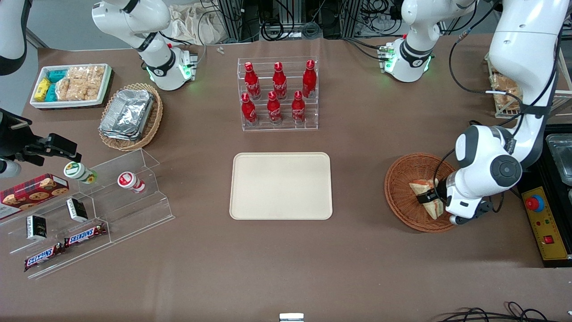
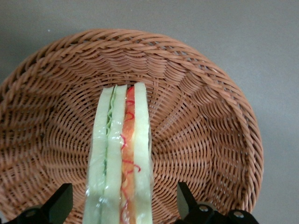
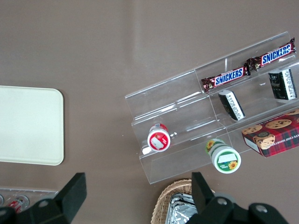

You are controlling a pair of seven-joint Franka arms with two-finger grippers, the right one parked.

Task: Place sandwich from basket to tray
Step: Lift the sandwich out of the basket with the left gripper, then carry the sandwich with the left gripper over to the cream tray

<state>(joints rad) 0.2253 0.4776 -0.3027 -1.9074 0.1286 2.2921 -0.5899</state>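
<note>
A robotics lab staged as a snack shop. Arm bases (image 1: 409, 58) are bolted to a brown desk (image 1: 286, 264), with cables (image 1: 286, 24) and an emergency-stop box (image 1: 543, 221). Cola bottles (image 1: 279, 91) and Snickers (image 1: 85, 235) sit on clear racks.

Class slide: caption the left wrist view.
Open gripper straddling the wrapped triangular white-bread sandwich in the round reddish-brown wicker basket.

My claw (image 1: 430, 197) hovers over the basket (image 1: 402, 179), fingers (image 2: 60, 204) spread either side of the sandwich (image 2: 122, 158), gaps both sides. Basket rim rings the sandwich. From the claw toward the tray (image 1: 280, 185) I see bare tabletop; bottle rack (image 1: 278, 94) stands well off that line.
</note>
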